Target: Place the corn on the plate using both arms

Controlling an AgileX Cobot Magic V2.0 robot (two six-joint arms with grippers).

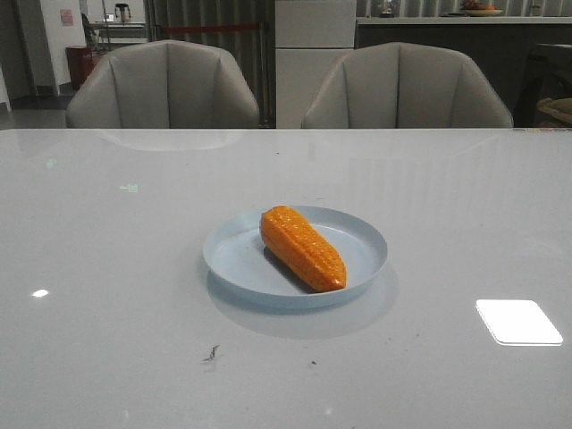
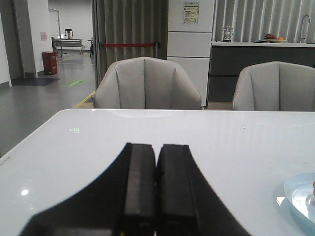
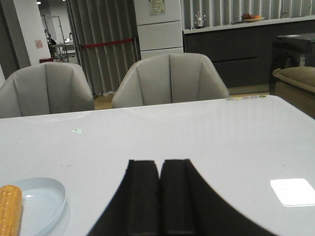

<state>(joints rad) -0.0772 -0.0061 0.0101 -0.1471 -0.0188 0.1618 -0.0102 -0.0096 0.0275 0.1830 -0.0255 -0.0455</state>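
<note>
The orange corn [image 1: 302, 248] lies flat on the pale blue plate [image 1: 357, 235] in the middle of the table, its tapered end toward the front right. No gripper shows in the front view. My left gripper [image 2: 157, 147] is shut and empty, well above bare table; the plate's rim [image 2: 298, 199] shows at that view's edge. My right gripper [image 3: 160, 163] is shut and empty, apart from the plate [image 3: 47, 196] and the corn [image 3: 10, 211] seen at that view's lower corner.
Two grey chairs [image 1: 163, 88] [image 1: 405, 88] stand behind the table's far edge. A bright light reflection [image 1: 518, 322] lies on the glossy white tabletop [image 1: 107, 268] at the front right. A dark counter [image 1: 447, 45] and cabinet stand further back.
</note>
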